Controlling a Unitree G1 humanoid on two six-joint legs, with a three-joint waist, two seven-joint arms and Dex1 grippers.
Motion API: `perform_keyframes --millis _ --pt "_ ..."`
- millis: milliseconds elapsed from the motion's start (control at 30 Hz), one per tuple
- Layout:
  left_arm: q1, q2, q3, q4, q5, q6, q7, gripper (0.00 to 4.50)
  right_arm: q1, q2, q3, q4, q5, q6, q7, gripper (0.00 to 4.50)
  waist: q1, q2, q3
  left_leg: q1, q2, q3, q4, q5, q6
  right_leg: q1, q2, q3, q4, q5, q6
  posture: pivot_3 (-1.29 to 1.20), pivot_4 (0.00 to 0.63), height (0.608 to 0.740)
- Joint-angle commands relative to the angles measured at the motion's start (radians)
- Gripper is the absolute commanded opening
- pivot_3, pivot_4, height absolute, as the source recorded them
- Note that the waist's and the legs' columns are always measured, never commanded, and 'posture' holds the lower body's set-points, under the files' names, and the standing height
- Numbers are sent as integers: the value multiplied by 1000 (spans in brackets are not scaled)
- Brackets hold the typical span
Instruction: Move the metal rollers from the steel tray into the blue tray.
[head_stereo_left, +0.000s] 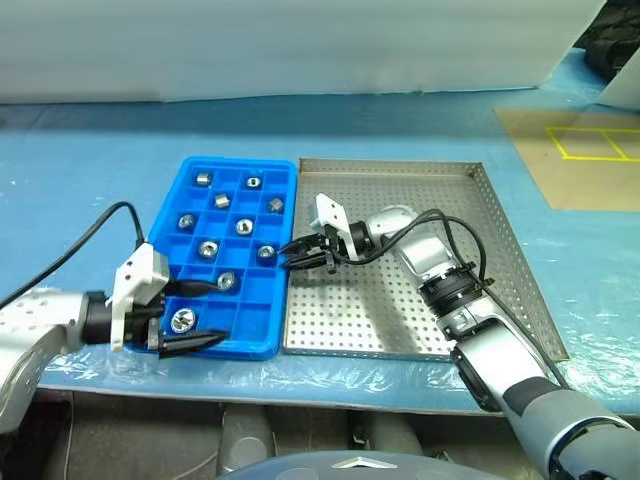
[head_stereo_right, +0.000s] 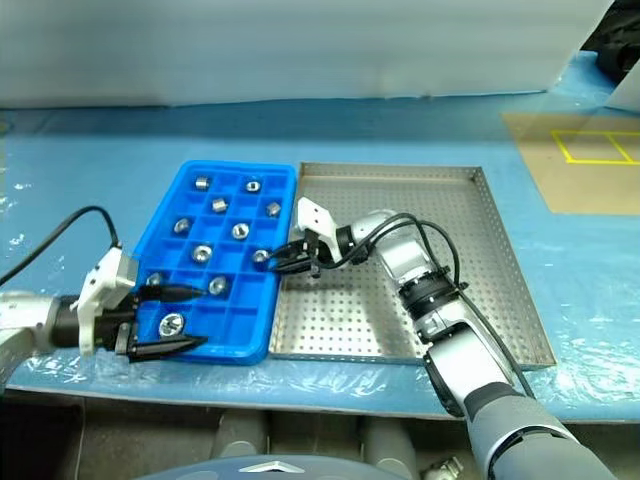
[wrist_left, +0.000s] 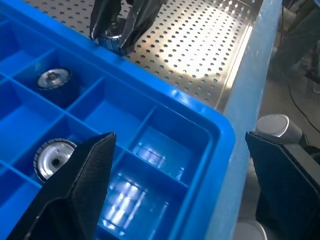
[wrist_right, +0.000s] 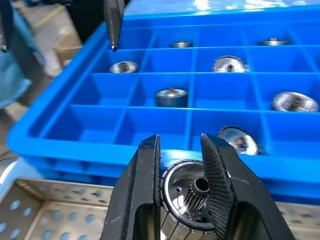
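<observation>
Left gripper (head_stereo_left: 190, 315) spread wide, holding nothing, over the near corner of the blue tray (head_stereo_left: 195, 180); one finger over the tray, the other out past its near rim. A roller (head_stereo_left: 182, 320) lies in the compartment between its fingers.

Right gripper (wrist_right: 180, 165) clamped tight on a metal roller (wrist_right: 187, 197), central toothed hole facing the wrist camera. It sits at the seam between the two trays, just beside the blue tray's right rim, over the left edge of the steel tray (head_stereo_left: 500, 210).

Blue tray: about nine more rollers spread one per compartment, e.g. (head_stereo_left: 208, 248), (head_stereo_left: 243, 226), (head_stereo_left: 254, 182), (head_stereo_left: 203, 180); several compartments empty. Exact count hard to tell, one near the right gripper is partly covered.

Steel tray: perforated floor bare where visible; part of it hidden under the right arm. Both trays rest on a blue-covered worktop (head_stereo_left: 90, 170).
</observation>
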Motion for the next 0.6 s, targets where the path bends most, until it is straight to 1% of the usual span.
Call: perform_keyframes --millis 33,100,200,267,367,467,600 --pt "48 -9 84 -87 -49 18 54 4409 -53 49 10 47 18 -27 71 824 3 0 0 0 2 0 0 1 -1 0 1 0 1 0 -1 396 150 740" --pt "85 -17 106 -119 -71 31 79 4409 -65 67 14 67 8 -51 96 824 4 0 0 1 5 -1 0 2 -3 0 2 0 2 0 -1 410 150 740" --pt "107 -18 115 -137 -82 31 107 4409 -96 93 -13 57 34 -19 117 824 8 1 0 0 7 -1 0 2 -4 0 4 -1 2 -1 -3 418 150 740" --pt "104 -20 112 -144 -95 32 131 4409 -128 90 -36 25 65 25 147 824 8 1 0 0 8 -1 0 3 -5 -1 5 -1 3 -1 -3 417 150 740" --pt "96 -18 101 -144 -110 31 151 4409 -136 76 -23 20 43 -27 176 824 17 1 0 0 9 -1 0 3 -5 -1 6 -1 3 -2 -4 411 150 740" --pt "83 -6 96 -131 -119 29 156 4409 -140 67 -12 8 46 -22 211 824 39 1 0 -1 8 -1 0 2 -4 -1 5 -1 1 -2 -4 396 150 740" --pt "44 24 107 -85 -122 24 140 4409 -160 95 -9 -13 95 86 249 824 58 1 0 -1 8 -1 0 3 -5 -1 5 -2 1 -2 -4 385 150 740"
